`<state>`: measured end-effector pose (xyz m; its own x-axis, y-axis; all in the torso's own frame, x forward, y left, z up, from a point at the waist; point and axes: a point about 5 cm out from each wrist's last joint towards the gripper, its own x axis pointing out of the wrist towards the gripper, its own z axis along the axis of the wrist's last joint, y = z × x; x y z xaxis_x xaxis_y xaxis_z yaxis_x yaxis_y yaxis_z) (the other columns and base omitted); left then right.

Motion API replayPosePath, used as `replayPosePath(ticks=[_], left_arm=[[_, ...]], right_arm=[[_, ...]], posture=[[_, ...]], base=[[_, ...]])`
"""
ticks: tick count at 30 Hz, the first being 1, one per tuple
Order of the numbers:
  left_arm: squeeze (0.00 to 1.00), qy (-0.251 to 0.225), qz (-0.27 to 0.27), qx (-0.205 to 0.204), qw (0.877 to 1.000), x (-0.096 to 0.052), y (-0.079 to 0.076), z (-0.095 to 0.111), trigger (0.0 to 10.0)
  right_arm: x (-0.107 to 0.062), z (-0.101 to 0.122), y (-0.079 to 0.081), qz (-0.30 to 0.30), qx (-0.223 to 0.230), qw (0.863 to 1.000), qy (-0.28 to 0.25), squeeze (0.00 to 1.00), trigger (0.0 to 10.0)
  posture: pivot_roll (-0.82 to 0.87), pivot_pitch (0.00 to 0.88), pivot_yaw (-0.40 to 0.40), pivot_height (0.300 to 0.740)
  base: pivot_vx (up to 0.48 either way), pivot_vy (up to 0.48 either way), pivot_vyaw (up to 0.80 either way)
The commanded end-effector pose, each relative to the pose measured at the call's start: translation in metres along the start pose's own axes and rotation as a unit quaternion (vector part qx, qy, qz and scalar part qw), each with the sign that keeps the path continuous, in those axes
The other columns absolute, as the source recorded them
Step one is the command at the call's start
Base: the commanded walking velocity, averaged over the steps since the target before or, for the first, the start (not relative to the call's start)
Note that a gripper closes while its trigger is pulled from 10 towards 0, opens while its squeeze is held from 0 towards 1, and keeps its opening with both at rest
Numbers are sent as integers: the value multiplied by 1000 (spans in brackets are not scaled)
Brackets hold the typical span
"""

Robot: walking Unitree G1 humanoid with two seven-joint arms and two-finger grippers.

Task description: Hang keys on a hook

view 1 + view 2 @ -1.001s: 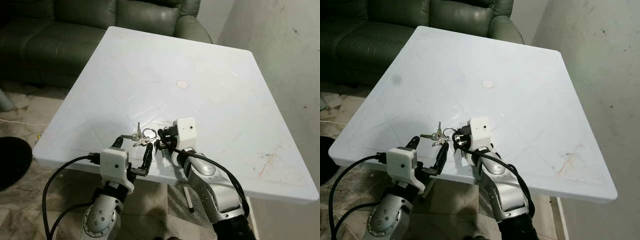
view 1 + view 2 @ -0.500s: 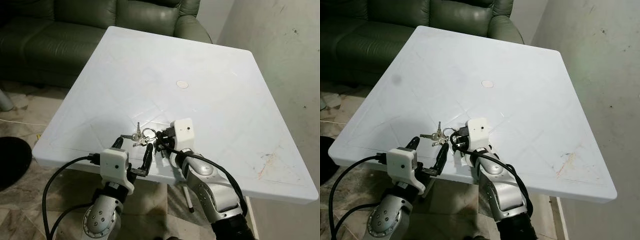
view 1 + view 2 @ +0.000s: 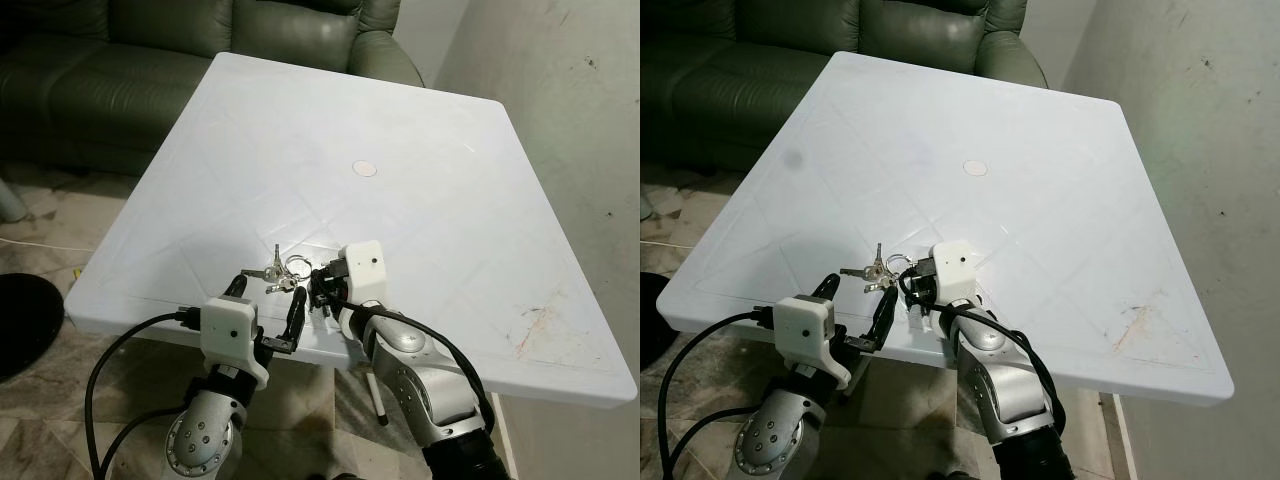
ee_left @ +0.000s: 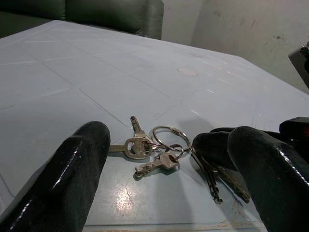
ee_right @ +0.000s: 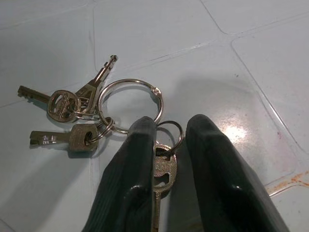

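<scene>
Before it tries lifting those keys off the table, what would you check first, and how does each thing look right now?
1. Right end effector is at the keys: ok, its fingers straddle one key by the big ring.
2. Fingers closed firmly on that key: cannot tell; a gap shows beside it.
3. Rest of the bunch free to follow: ok, it lies loose on the white table.
4. Left end effector out of the way: ok, open at the table's near edge, short of the keys.
5. Hook located: not ok, none is in sight.
</scene>
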<state>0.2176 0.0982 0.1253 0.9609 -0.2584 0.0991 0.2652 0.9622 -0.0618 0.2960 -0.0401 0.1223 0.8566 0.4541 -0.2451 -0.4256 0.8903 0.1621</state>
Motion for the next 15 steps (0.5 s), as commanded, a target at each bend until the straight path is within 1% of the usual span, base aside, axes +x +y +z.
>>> replayPosePath(ticks=[1,8,15], left_arm=[[0,-6,-7,-6,1000,1,-6,3,10000],[0,-8,-7,-6,1000,1,-5,3,10000],[0,-10,-8,-6,1000,2,-5,4,10000]], right_arm=[[0,-4,4,0,19,1000,2,1000,10000],[2,-2,2,-2,16,1000,1,1000,10000],[-1,-6,6,16,3,1000,12,1000,10000]], posture=[[137,153,-162,740],[137,154,-161,740],[137,154,-160,740]], base=[[0,0,0],[0,0,0],[0,0,0]])
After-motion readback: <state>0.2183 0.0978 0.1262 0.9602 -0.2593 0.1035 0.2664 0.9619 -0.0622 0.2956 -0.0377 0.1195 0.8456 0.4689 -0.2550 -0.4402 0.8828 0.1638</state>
